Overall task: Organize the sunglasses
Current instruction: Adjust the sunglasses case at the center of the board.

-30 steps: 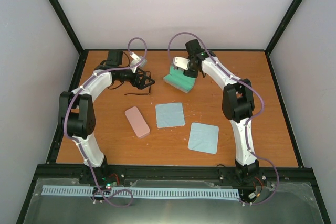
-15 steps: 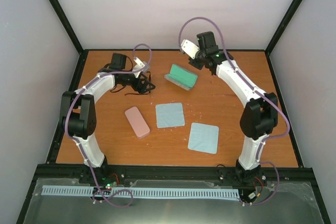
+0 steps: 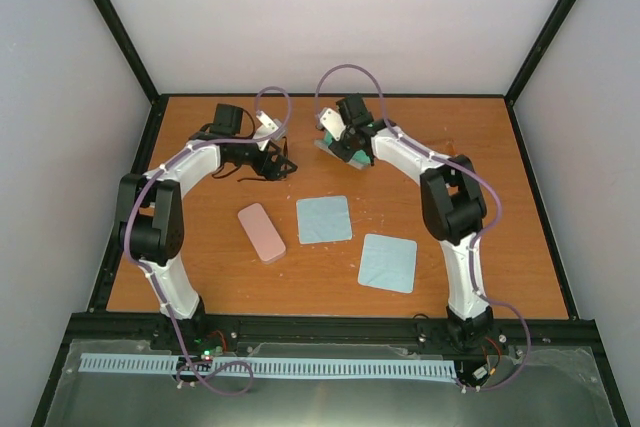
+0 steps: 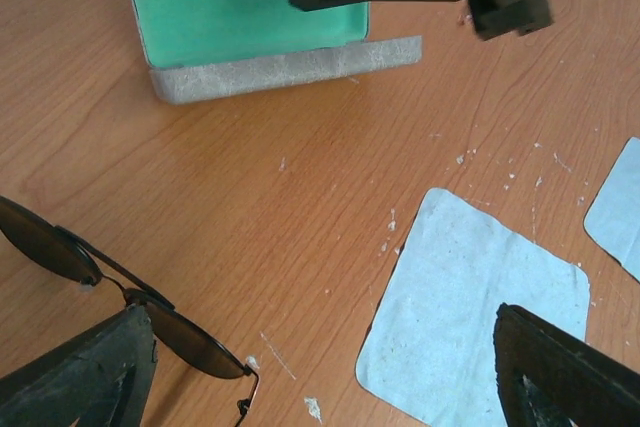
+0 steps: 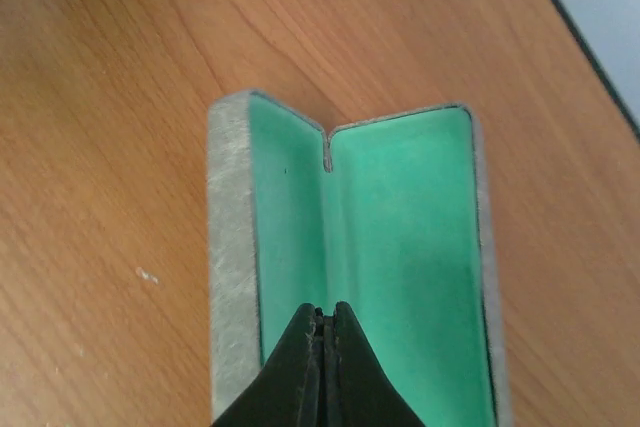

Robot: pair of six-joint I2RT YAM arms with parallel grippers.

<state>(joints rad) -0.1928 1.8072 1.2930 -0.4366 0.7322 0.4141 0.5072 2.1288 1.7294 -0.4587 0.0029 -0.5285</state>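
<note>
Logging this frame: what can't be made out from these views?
- Sunglasses: top view, too small, partly under the left gripper; left wrist view, one lens cut by the left edge, the temples behind a finger.
- Open case: right wrist view, near end hidden by the shut right gripper and bottom edge; contact with the lining unclear.
- Pink case: top view only, closed, contents hidden.

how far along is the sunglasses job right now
Early. Done: the grey case is open, green lining showing, no glasses inside. In hand: the right hand, fingers closed, sits over that lining; the left hand, open, hovers by the dark sunglasses on the table. Left: putting glasses into a case; the pink case is shut, the blue cloths lie flat.
</note>
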